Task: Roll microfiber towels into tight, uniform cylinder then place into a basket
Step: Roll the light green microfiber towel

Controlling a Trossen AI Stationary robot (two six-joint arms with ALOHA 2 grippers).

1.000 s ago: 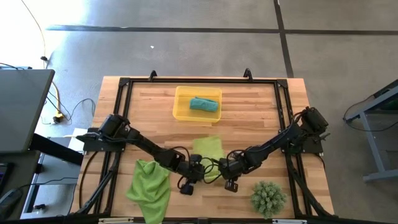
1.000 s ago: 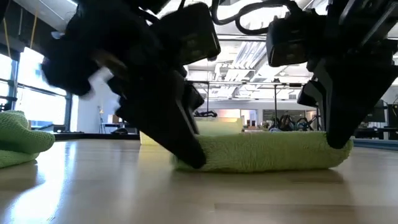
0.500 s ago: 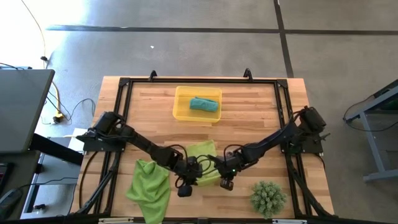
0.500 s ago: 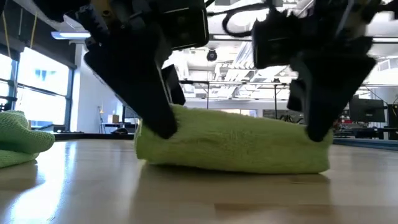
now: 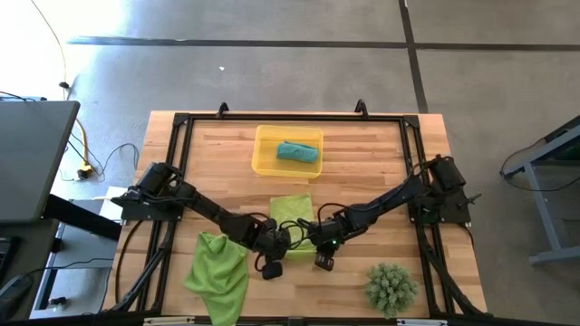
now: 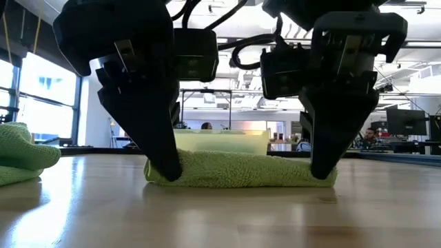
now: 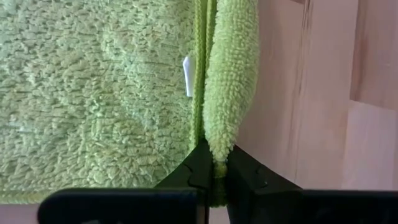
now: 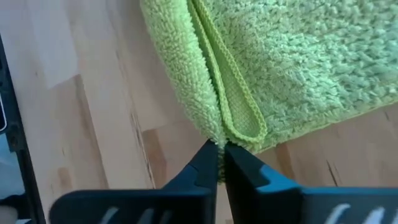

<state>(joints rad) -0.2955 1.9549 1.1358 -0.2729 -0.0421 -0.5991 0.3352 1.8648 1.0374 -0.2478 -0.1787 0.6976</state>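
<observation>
1. The left gripper (image 5: pixel 275 246) is sitting low over the front middle of the wooden table (image 5: pixel 381 163), its fingers (image 7: pixel 198 167) pinching together on the left end of the folded edge of a lime-green towel (image 5: pixel 292 220).
2. The right gripper (image 5: pixel 319 244) is pinching the same folded edge at its right end, fingers (image 8: pixel 208 163) closed on a thin fold of cloth.
3. In the low view both grippers are standing nearly upright on the towel's two ends, and the towel is lying as a low, long roll on the tabletop between them.
4. A small white tag (image 7: pixel 187 67) is showing beside the towel's stitched hem in the left wrist view; any writing on it is too small to read.
5. A second lime-green towel (image 5: pixel 219 272) is lying crumpled at the table's front left, well apart from the one being gripped.
6. The yellow basket (image 5: pixel 264 156) is sitting near the far edge of the table, with a rolled teal towel (image 5: pixel 297 152) lying inside it.
7. A spiky green plant (image 5: pixel 391 288) is resting at the front right corner.
8. No brand or readable lettering is showing anywhere.
</observation>
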